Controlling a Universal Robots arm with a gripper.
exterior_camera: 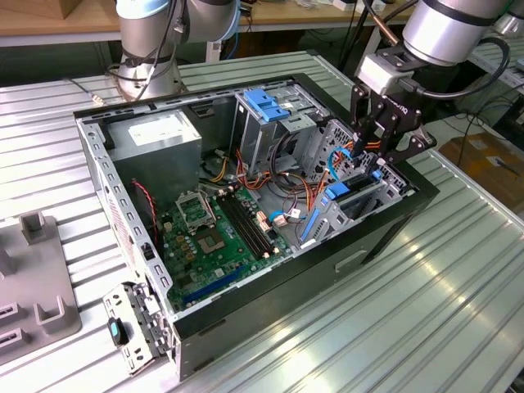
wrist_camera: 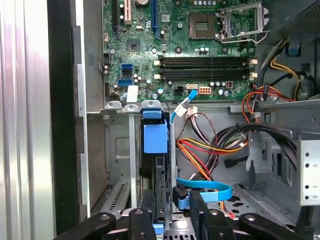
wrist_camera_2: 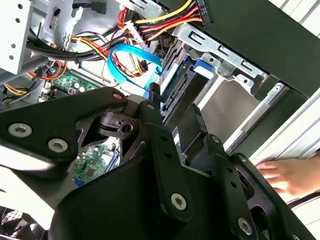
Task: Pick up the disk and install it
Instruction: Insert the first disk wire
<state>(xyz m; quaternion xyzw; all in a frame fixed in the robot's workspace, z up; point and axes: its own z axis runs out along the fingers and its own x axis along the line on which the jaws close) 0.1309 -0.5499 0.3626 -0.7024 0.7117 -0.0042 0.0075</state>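
Now, exterior view: the gripper (exterior_camera: 372, 160) is seen over the drive bay (exterior_camera: 385, 196) on the exterior view's right, part open above the upright disk (exterior_camera: 354, 187).
Second wrist view: the disk (wrist_camera_2: 180, 87) is beyond the parted fingers (wrist_camera_2: 155, 100) and judged partly entered; a person's hand (wrist_camera_2: 285, 175) nearby is to be avoided.
First wrist view: the blue rail (wrist_camera: 154, 137) should be kept square to the bay, and the blue cable (wrist_camera: 205, 191) left unsnagged.

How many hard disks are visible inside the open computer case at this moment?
1. The disk stands on edge in a bay at the case's end nearest the exterior view's right, under the pincer. Others may be hidden in the metal cage.
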